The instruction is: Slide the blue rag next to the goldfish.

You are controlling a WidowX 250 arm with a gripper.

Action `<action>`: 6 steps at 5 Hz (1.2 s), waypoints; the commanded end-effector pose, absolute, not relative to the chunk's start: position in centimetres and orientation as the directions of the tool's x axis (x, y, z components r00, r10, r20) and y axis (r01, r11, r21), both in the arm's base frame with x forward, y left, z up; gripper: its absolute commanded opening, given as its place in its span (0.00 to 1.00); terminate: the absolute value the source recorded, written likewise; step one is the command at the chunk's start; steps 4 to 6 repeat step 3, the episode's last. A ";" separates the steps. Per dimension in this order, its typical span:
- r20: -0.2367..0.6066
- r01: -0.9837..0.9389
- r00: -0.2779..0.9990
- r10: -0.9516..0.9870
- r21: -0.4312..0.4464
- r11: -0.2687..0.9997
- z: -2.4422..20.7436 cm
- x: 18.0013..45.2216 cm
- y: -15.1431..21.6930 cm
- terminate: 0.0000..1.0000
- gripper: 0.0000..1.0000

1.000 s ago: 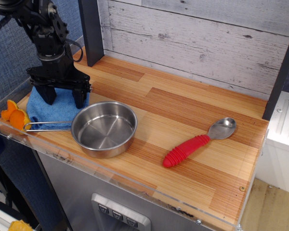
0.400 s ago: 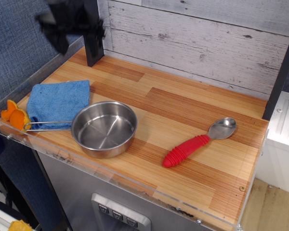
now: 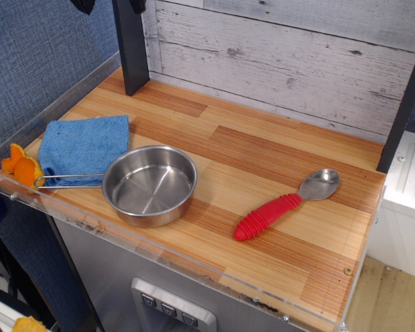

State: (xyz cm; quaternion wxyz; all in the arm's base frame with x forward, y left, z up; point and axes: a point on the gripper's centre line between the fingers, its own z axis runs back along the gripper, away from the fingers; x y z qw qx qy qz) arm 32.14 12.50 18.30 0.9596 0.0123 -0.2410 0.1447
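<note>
The blue rag (image 3: 83, 144) lies flat at the left end of the wooden counter (image 3: 263, 159). The orange goldfish (image 3: 22, 166) lies at the front left corner, touching the rag's left front edge. Only the two dark fingertips (image 3: 83, 5) of my gripper (image 3: 109, 3) show at the top edge, high above the rag and spread apart. The gripper is open and holds nothing.
A steel pan (image 3: 149, 183) stands just right of the rag, its wire handle (image 3: 66, 181) reaching over the rag's front corner toward the goldfish. A red-handled spoon (image 3: 283, 206) lies at the right. A dark post (image 3: 128, 48) stands at the back left.
The gripper has lifted off the rag and risen almost out of view at the top. The rag and goldfish lie as they did.
</note>
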 end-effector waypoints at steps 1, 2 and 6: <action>0.524 -0.282 0.811 0.260 -0.038 0.959 20.6 31.5 12.6 0.00 1.00; 0.524 -0.282 0.811 0.260 -0.038 0.959 20.6 31.5 12.6 0.00 1.00; 0.524 -0.282 0.811 0.260 -0.038 0.959 20.6 31.5 12.6 1.00 1.00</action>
